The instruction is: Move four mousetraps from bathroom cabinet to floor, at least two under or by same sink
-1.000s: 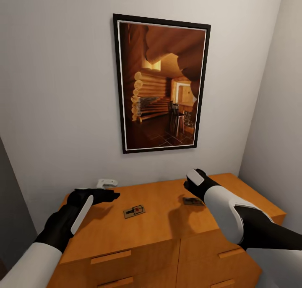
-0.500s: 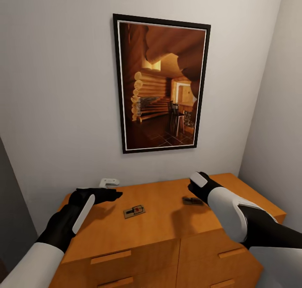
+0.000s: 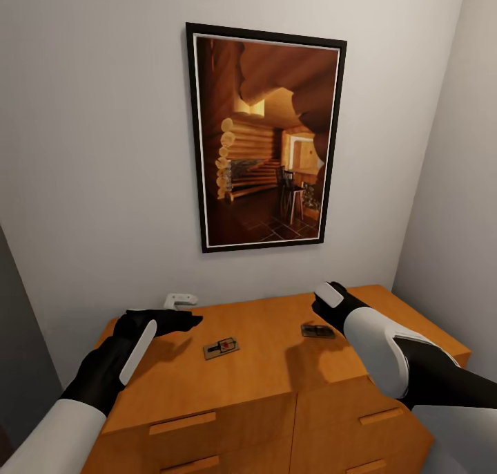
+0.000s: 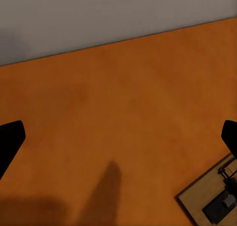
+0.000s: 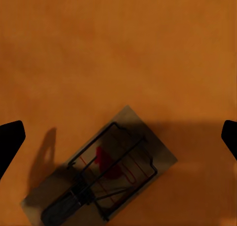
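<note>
**Both hands over cabinet top, two mousetraps still lying there**

Cabinet [image 3: 276,370] top carries two mousetraps. Middle mousetrap [image 3: 221,347] lies flat, long axis slightly diagonal, running across the top. Right mousetrap [image 3: 317,332] lies flat just beside the right hand [image 3: 330,301], long axis roughly parallel to the cabinet front. Right hand hovers over it, fingers spread wide, nothing held. Left hand [image 3: 181,320] wide open, empty, above bare wood left of the middle trap. Framed log-cabin picture [image 3: 266,139] hangs on the wall above.
</note>
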Controlling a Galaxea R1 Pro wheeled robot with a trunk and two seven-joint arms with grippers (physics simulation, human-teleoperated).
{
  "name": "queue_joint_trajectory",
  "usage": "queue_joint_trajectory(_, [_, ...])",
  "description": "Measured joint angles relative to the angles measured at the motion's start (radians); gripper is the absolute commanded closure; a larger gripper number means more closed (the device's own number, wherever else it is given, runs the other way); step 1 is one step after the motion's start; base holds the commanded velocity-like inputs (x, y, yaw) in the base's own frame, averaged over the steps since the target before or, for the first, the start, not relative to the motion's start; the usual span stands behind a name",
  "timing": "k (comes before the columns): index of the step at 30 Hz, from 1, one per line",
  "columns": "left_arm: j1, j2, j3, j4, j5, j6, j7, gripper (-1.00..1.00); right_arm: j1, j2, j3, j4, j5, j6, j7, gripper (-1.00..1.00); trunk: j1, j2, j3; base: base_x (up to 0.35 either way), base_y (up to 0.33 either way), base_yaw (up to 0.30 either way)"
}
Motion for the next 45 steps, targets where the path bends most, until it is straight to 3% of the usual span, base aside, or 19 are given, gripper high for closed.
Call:
queue_joint_trajectory(14, [0.0, 0.0, 0.0, -0.001, 0.0, -0.003, -0.001, -1.0, 0.0, -0.001, 0.001, -0.001, 0.002, 0.006, 0.0, -1.0, 0.0, 0.0, 0.0, 0.0, 0.0, 0.0])
queue_joint_trajectory(26, [0.0, 0.0, -0.001, -0.001, 0.0, -0.001, 0.0, -1.0, 0.0, -0.002, 0.0, -0.001, 0.069, 0.042, 0.003, -1.0, 0.0, 0.0, 0.0, 0.0, 0.0, 0.0])
queue_joint_trajectory(32, [0.0, 0.0, -0.001, -0.002, 0.0, -0.001, 0.0, -1.0, 0.0, 0.001, -0.005, -0.002, 0.069, 0.037, -0.002, -1.0, 0.0, 0.0, 0.0, 0.0, 0.0, 0.0])
queue_joint_trajectory(40, [0.0, -0.001, -0.001, 0.0, 0.0, -0.001, 0.0, -1.0, 0.0, 0.011, -0.012, -0.001, 0.053, -0.04, -0.009, -1.0, 0.0, 0.0, 0.0, 0.0, 0.0, 0.0])
queue_joint_trajectory(45, [0.0, 0.0, -0.001, 0.0, 0.0, -0.001, 0.0, -1.0, 0.0, 0.014, -0.015, -0.001, 0.014, -0.132, -0.029, -1.0, 0.0, 0.0, 0.0, 0.0, 0.0, 0.0])
